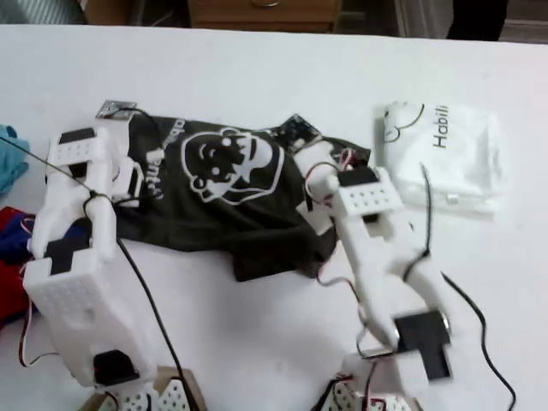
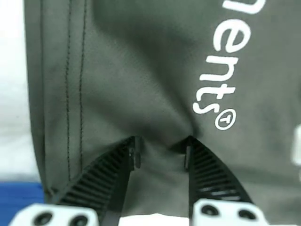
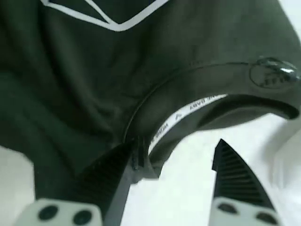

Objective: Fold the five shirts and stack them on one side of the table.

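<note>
White table [image 1: 257, 68], one dark shirt [image 1: 231, 205], two grippers [image 2: 161, 151] [image 3: 178, 155]

White table [image 1: 257, 68] stretching wide across the high view, its far edge running straight along the back. That same white table top [image 3: 188, 188] shows up close in the right wrist view. Just beyond the far edge stands a wooden cabinet [image 1: 257, 13] with a curved handle [image 1: 265, 3], and a dark shape [image 1: 475, 19] off to its right, too cut off to name.
</note>
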You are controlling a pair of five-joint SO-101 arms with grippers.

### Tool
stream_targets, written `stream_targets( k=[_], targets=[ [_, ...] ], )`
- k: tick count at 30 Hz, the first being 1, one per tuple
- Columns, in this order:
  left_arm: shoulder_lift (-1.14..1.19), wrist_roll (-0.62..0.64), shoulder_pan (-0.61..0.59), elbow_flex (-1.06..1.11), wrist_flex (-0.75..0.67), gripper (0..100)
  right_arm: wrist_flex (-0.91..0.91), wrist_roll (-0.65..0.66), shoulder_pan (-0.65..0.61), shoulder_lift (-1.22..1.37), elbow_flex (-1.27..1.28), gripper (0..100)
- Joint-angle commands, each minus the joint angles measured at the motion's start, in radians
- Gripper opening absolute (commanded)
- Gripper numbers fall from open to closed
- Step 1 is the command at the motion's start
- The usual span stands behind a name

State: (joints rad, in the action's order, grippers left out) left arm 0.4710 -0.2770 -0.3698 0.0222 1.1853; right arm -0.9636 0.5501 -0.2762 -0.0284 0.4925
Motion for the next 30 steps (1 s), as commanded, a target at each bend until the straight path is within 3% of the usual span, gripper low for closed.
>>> stream_targets(
  k=[1, 8, 14, 23, 30],
  targets=[
    [0.002, 0.014, 0.011, 0.004, -0.023, 18, 0.021, -0.006, -0.035, 0.176, -0.155, 24.0],
    [0.003, 0.097, 0.011, 0.013, -0.023, 18, -0.096, -0.006, -0.019, 0.547, -0.608, 18.8],
    [0.003, 0.1, 0.011, 0.015, -0.023, 18, -0.372, -0.006, -0.005, 0.872, -1.106, 1.2],
    [0.003, 0.101, 0.011, 0.015, -0.023, 18, -0.513, 0.002, 0.114, 1.159, -1.847, 2.0],
    [0.003, 0.101, 0.011, 0.015, -0.023, 18, -0.493, -0.003, 0.15, 1.283, -2.156, 3.0]
  ],
)
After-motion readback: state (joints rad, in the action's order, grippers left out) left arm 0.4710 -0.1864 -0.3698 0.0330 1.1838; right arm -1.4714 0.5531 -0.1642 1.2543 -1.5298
